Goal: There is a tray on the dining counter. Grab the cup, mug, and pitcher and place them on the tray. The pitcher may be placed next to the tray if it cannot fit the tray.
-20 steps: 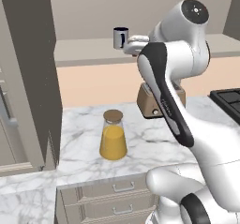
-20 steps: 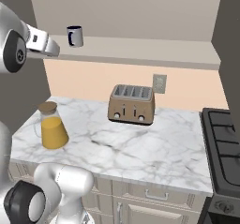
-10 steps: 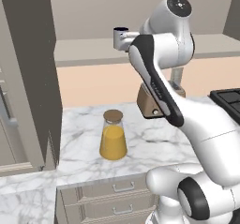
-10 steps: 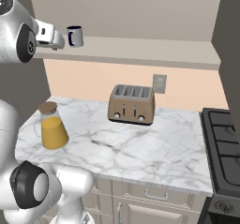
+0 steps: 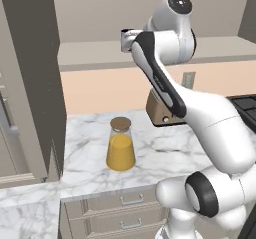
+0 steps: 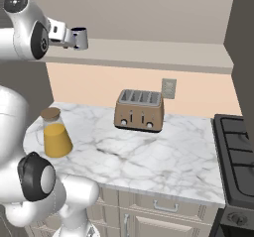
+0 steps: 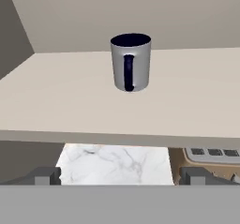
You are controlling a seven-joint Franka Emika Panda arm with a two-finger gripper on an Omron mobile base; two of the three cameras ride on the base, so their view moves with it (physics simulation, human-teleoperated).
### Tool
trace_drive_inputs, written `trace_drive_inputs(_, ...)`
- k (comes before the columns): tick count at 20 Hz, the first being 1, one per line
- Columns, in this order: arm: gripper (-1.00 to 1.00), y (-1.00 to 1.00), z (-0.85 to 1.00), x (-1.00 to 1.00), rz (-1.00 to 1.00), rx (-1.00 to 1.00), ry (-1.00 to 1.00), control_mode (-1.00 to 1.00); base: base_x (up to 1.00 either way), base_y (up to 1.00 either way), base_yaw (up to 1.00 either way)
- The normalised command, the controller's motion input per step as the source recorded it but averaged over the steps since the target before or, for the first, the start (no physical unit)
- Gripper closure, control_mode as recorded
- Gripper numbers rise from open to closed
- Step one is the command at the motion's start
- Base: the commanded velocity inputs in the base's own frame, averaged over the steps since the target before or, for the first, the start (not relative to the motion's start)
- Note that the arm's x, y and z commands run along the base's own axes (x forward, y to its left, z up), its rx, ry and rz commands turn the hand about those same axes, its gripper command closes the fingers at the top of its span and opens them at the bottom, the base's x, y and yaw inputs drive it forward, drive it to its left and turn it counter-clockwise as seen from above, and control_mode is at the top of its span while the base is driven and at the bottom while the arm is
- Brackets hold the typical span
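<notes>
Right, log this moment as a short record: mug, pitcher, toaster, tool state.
mug: upright on the beige shelf above the marble worktop, handle facing the hand camera
pitcher: on the worktop, cork lid on, orange liquid inside
toaster: on the worktop by the wall
tool: open, level with the shelf edge, facing the mug, apart from it
held: nothing

A home kitchen: a marble-topped bench (image 6: 149, 151) over beige drawers (image 6: 163, 208) carries a copper four-slot toaster (image 6: 140, 110) and a carafe of orange juice (image 6: 54, 133). A black stove (image 6: 238, 151) stands beside it, and a mug (image 7: 131, 61) sits on a beige shelf (image 7: 93, 101) just beyond the fingers (image 7: 44, 175).
</notes>
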Motion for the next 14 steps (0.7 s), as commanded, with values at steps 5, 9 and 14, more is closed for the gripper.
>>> trace_drive_inputs(5,-1.00,0.00,-0.01,0.51,0.00,0.00,0.00,-1.00,0.00,0.00,0.00)
trace_drive_inputs(9,-1.00,0.00,-0.04,0.52,0.00,0.00,0.00,-1.00,0.00,0.00,0.00)
trace_drive_inputs(14,-1.00,-0.01,-0.05,0.46,-0.01,0.00,0.00,-1.00,0.00,0.00,0.00)
